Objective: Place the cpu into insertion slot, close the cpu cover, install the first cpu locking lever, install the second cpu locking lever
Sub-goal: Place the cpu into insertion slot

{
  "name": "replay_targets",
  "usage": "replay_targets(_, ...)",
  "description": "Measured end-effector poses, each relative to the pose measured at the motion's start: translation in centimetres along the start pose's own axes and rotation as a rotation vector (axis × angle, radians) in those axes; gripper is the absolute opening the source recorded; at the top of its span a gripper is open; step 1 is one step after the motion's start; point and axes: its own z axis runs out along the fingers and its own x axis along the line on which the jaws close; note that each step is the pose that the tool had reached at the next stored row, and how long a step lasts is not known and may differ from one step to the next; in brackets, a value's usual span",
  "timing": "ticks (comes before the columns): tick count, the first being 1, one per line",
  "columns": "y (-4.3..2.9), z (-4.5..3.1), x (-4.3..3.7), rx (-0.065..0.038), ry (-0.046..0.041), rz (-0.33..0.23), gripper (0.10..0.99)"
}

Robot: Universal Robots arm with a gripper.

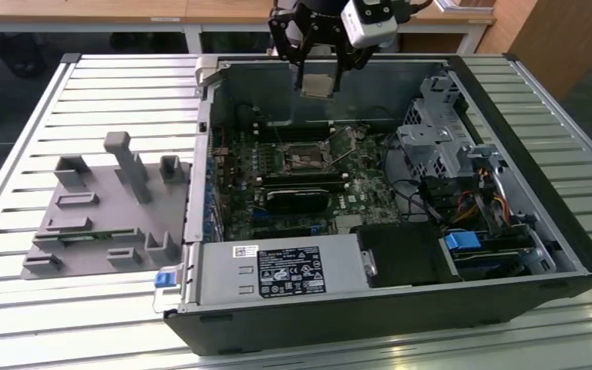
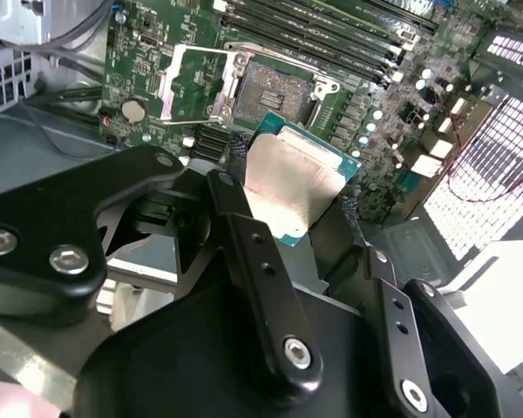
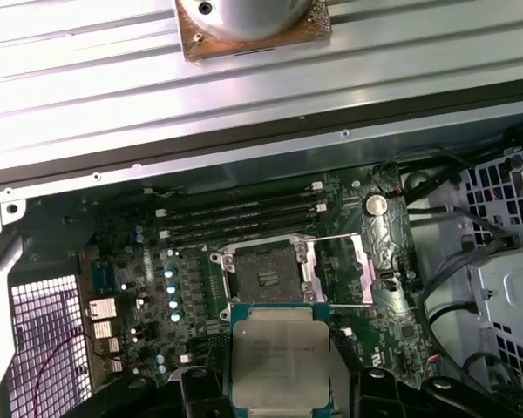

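My gripper (image 1: 317, 77) hangs over the back part of the open computer case (image 1: 573, 254) and is shut on the cpu (image 1: 317, 85), a flat square chip with a silvery face. In both wrist views the cpu (image 2: 292, 178) (image 3: 279, 357) sits between the black fingers (image 2: 244, 226), well above the green board. The insertion slot (image 1: 304, 158) (image 2: 275, 87) (image 3: 261, 272) lies open below, its dark centre bare. Beside the slot, the cpu cover (image 2: 192, 83) (image 3: 340, 270) is swung back, and thin wire levers stand loose around it.
Long black memory slots (image 3: 244, 218) run beside the socket. A black fan card (image 1: 296, 202), a labelled power supply (image 1: 275, 271) and a metal drive cage (image 1: 440, 139) fill the case. On the slatted table, a grey fixture (image 1: 101, 208) stands at the exterior view's left.
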Motion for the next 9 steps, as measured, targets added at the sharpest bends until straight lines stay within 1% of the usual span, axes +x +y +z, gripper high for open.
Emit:
replay_targets(4,0.01,0.01,0.0,0.002,-0.0042,0.043,0.537)
replay_targets(9,0.01,0.03,0.0,0.003,-0.0104,0.11,0.537)
